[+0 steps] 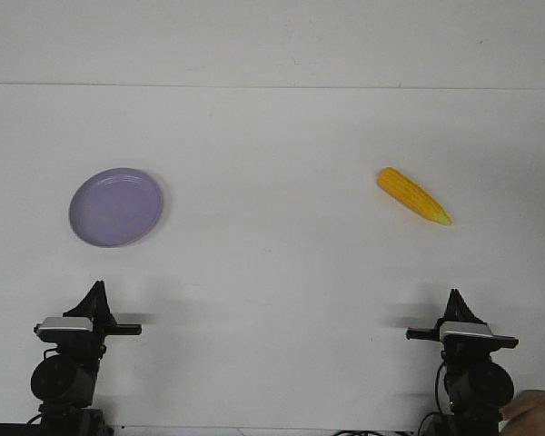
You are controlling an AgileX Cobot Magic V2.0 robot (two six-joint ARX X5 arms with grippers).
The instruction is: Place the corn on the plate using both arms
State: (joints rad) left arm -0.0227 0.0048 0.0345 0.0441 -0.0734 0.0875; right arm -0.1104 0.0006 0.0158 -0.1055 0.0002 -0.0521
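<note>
Corn: the corn [412, 194] is being seen lying flat on the white table [272, 272], on the right half of the front view, well apart from everything else.

Long axis: the cob is being laid out on a diagonal, its thicker orange end toward the far left and its paler tip pointing toward the near right.

Plate: the plate [116, 206] is being left bare on the left half of the table, well apart from the corn, with nothing resting in it.

Right gripper: the right gripper [455, 306] is being held low at the near edge, almost directly below the corn in the view; its fingers are pressed together.

Left gripper: the left gripper [96, 297] is being held low at the near left, just short of the plate; its fingers are pressed together too.

Deciding relation: the corn is being judged as lying forward of the right gripper and slightly toward the middle, so the right arm is the nearer one, while the left arm is nearer the plate.

Approach judged: a grasp across the diagonal, not along it, is likely being called for.

Progress: no step is being counted as done yet.
</note>
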